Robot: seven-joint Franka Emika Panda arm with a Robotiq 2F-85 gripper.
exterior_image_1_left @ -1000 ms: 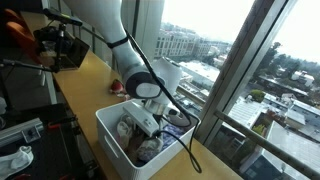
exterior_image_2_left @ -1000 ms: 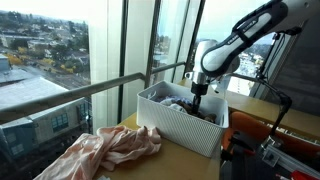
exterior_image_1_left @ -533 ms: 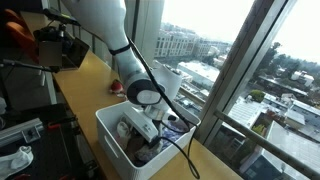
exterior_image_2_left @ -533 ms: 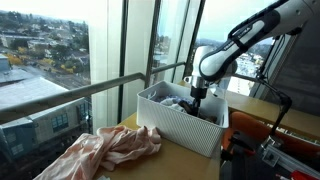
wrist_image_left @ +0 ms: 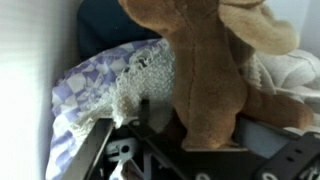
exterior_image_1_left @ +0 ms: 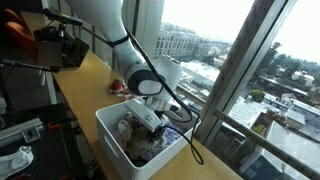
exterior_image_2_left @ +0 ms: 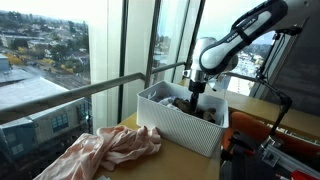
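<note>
My gripper (exterior_image_1_left: 150, 122) reaches down into a white bin (exterior_image_1_left: 110, 135) that holds soft things; in both exterior views it hangs just above them (exterior_image_2_left: 194, 103). In the wrist view a brown plush toy (wrist_image_left: 205, 70) lies right below, its lower end between the fingers (wrist_image_left: 100, 145). The jaws stand wide, with space on both sides of the plush, so the gripper (wrist_image_left: 195, 150) is open. Beside the plush lie a purple and white patterned cloth (wrist_image_left: 90, 90), a dark blue cloth (wrist_image_left: 105, 30) and a pale fluffy item (wrist_image_left: 285, 75).
The bin (exterior_image_2_left: 175, 125) stands on a wooden counter along tall windows. A pink cloth (exterior_image_2_left: 105, 150) lies bunched on the counter beside the bin. A small red object (exterior_image_1_left: 116, 87) sits behind the bin, and black camera gear (exterior_image_1_left: 60, 45) stands further along the counter.
The arm has come up slightly and shifted a little sideways. The jaws have spread apart over the plush toy.
</note>
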